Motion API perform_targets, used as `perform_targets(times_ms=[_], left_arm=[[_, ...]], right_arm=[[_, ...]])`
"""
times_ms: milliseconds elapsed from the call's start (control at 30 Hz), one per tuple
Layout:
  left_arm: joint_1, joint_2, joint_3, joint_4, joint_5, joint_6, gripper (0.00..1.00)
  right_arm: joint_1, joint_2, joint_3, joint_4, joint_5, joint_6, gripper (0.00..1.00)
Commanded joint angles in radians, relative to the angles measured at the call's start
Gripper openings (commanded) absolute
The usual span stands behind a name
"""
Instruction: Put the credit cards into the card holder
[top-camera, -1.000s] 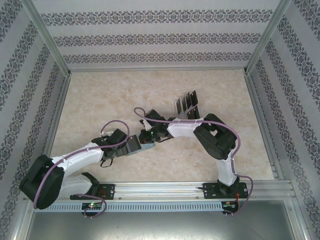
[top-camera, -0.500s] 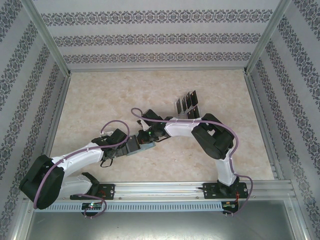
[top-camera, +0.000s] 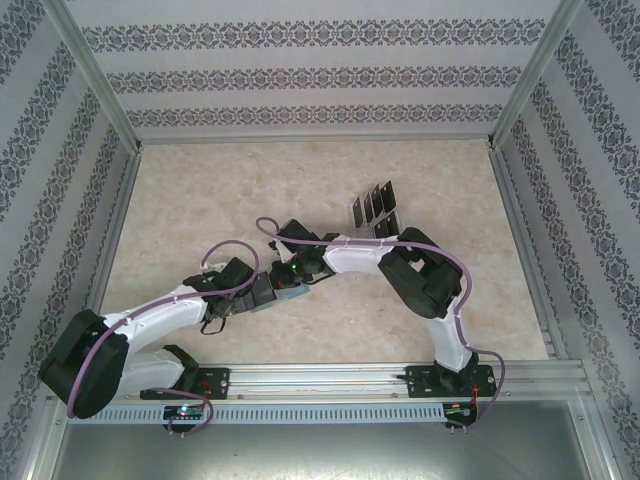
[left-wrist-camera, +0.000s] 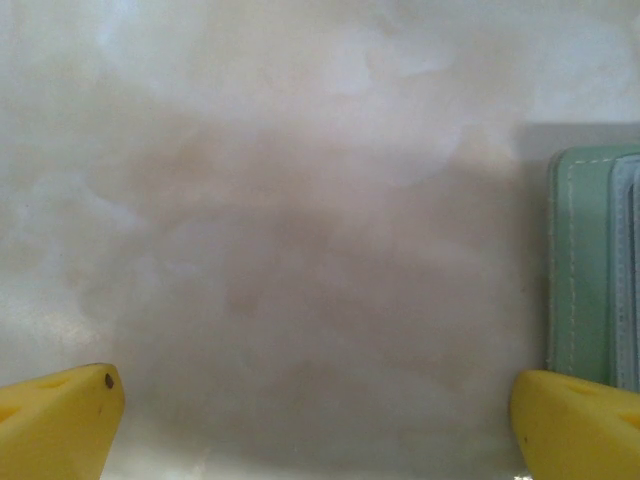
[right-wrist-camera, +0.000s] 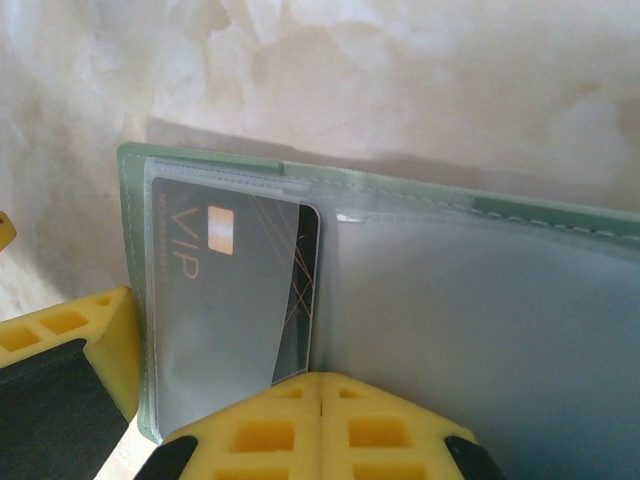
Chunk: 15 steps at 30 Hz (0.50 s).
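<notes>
Green stitched card holder (right-wrist-camera: 420, 192) sleeves a black rectangular credit card (right-wrist-camera: 235, 290).

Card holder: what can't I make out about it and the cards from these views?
Top external: card holder largely covered by the right arm; open or shut unclear there.
Left wrist: its edge blurred, cut off by the frame's right side.
Right wrist: lower end of the sleeved card hidden behind the right gripper; whether it pinches anything is unclear.
Top external: spare cards too small to read.
</notes>
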Motion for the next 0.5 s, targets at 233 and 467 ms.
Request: perform_targets(times_ms=[233,467], left_arm=[[0.008,-0.003,-0.011,0.015,0.004,0.011,1.0],[0.008,-0.037,0.011,-0.019,-0.018,0.009,1.0]], right_arm=[[0.011,0.0,0.01,-0.024,0.011,-0.017,0.0],[-0.033,-0.078,-0.005,-0.046,0.053,-0.032,0.0]])
